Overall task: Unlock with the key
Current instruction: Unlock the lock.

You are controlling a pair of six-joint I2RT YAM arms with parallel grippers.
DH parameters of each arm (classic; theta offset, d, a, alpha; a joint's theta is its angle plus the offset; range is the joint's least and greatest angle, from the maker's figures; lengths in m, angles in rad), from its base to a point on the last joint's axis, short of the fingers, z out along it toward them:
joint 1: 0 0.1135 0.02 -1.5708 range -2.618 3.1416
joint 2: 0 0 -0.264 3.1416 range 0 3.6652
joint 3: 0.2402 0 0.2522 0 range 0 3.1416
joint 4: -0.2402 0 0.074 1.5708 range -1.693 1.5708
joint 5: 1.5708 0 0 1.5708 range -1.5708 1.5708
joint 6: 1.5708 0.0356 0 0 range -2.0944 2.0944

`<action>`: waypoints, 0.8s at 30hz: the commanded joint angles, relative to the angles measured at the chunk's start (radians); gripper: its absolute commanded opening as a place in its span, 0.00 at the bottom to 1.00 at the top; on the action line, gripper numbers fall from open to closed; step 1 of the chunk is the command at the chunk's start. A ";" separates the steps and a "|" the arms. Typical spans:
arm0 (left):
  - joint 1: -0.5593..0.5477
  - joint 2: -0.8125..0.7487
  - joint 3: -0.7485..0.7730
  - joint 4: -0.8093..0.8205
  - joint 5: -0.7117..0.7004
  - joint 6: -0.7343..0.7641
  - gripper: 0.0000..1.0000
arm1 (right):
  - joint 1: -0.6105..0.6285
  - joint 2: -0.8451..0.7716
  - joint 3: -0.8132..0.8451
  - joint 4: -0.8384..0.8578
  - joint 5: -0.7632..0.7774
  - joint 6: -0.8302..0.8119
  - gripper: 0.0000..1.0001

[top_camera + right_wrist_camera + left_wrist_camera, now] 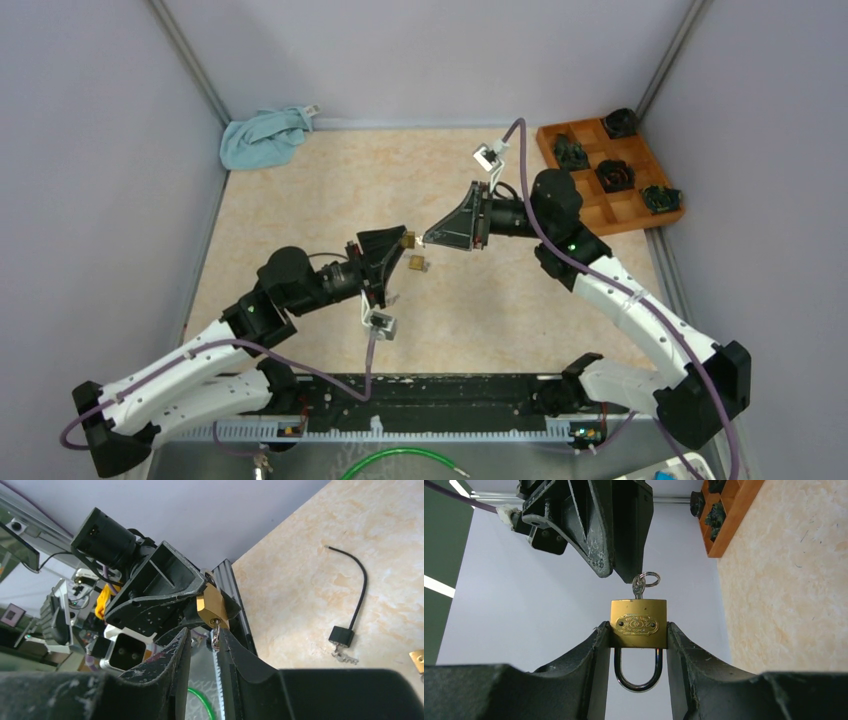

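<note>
One padlock [639,622] clenched in left gripper [639,639]; key [638,587] between fingers [172,665] of right gripper [204,635], hold not discernible. Risked key slip from off-centre closing.

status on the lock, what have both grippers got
Left gripper shut on brass padlock, shackle closed. Key in the keyhole, right gripper straddling it, grip unclear. Nothing in the way.

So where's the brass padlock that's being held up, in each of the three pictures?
Top external: brass padlock at the centre, at the left gripper tips.
Left wrist: padlock dead centre, clamped between the two fingers, shackle lowest.
Right wrist: padlock centre-left, tilted, key ring below it.
Shared landmark: the beige tabletop.
</note>
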 commanded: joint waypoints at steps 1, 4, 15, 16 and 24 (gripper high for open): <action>-0.005 -0.021 -0.012 0.061 0.012 0.075 0.06 | -0.001 0.007 0.025 0.061 -0.032 0.074 0.26; -0.004 -0.020 -0.020 0.077 0.007 0.088 0.05 | -0.001 0.014 0.027 0.047 -0.029 0.088 0.25; -0.005 -0.024 -0.031 0.085 0.009 0.104 0.05 | -0.001 0.018 0.031 0.003 0.005 0.068 0.23; -0.004 -0.023 -0.031 0.085 0.009 0.106 0.05 | -0.001 0.019 0.034 0.006 0.001 0.073 0.22; -0.004 -0.020 -0.036 0.096 0.002 0.107 0.04 | -0.001 0.026 0.021 0.021 -0.008 0.091 0.13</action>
